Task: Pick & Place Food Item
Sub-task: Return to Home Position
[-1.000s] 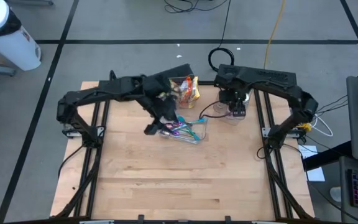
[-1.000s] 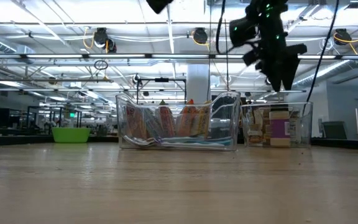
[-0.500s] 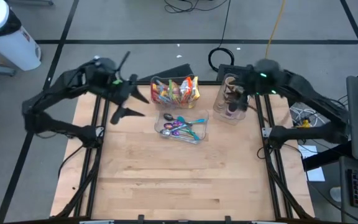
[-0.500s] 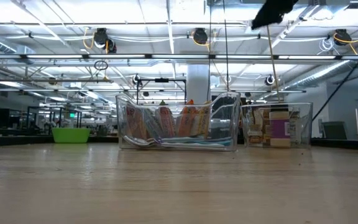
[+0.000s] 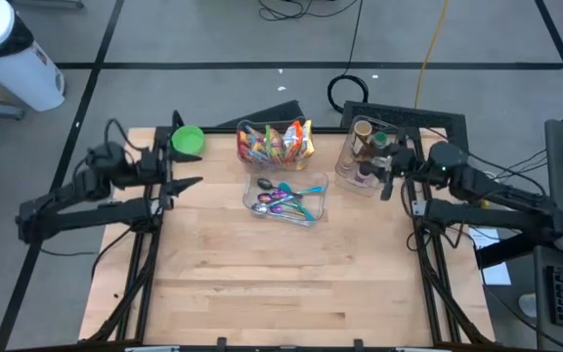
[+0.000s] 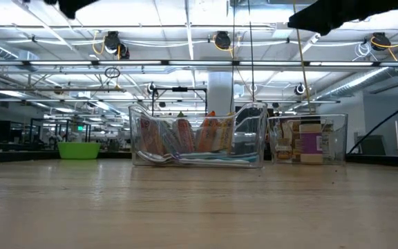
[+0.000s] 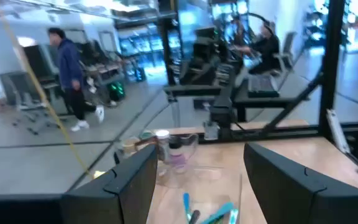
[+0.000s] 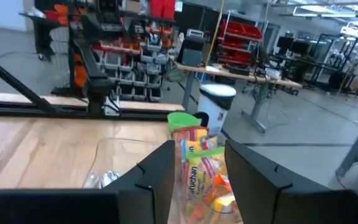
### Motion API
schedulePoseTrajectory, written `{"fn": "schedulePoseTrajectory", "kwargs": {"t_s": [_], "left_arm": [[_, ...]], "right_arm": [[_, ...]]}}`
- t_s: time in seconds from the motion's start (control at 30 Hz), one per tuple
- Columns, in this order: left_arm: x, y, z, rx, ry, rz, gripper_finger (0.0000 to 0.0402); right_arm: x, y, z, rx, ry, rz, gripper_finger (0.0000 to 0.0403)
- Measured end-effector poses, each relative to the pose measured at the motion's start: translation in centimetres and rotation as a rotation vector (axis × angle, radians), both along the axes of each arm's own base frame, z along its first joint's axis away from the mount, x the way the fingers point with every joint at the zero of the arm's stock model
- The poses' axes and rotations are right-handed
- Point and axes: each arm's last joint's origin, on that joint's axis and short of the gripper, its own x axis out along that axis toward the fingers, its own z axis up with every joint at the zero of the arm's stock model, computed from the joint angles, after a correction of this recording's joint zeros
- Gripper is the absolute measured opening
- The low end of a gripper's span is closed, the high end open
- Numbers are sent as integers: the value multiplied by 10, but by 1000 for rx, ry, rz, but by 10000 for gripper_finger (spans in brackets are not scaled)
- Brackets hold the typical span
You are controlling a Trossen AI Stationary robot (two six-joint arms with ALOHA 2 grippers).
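From my station I see both arms pulled back to the sides of the table (image 5: 262,284), clear of the bins. The left tool (image 7: 201,163) hangs over the table's left edge, near the green bowl (image 5: 188,140) at the far left corner; its two fingers are spread wide with nothing between them. The right tool (image 8: 199,149) sits at the table's right edge, just beside the top right bin (image 5: 346,181) but not touching it, and it is partly closed but carrying nothing. The purple seasoning bottle (image 6: 311,144) stands upright inside that top right bin, alongside other bottles whose labels I cannot read. The top left bin (image 5: 244,154) holds the noodle packs (image 5: 280,140), standing on edge in orange, yellow and red wrappers. Just in front of it, towards the middle of the table, the bottom bin (image 5: 322,202) holds the spoons (image 5: 283,198), lying flat in a loose heap of blue, purple and dark handles. In the low view the bins rest level on the wood, the top right one apart from the other two, and the arms show only as dark shapes at the upper edge. Through the left wrist camera I can see a person (image 7: 71,78) in dark clothes standing in the room beyond the table.
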Motion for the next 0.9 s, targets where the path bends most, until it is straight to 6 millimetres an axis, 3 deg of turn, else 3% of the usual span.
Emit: {"fn": "schedulePoseTrajectory", "kwargs": {"t_s": [0.33,0.6,0.77,0.9], "left_arm": [[-17,-4,-65,-15,-116,68,248],[-16,0,-108,-21,-231,164,248],[-15,2,-127,-43,-272,209,248],[-14,2,-133,-57,-278,206,248]], "right_arm": [[-6,7,-43,16,-90,30,130],[-7,9,-97,-3,-231,10,130],[-8,9,-118,-12,-234,-51,130],[-11,11,-119,-14,-243,-47,130]]}}
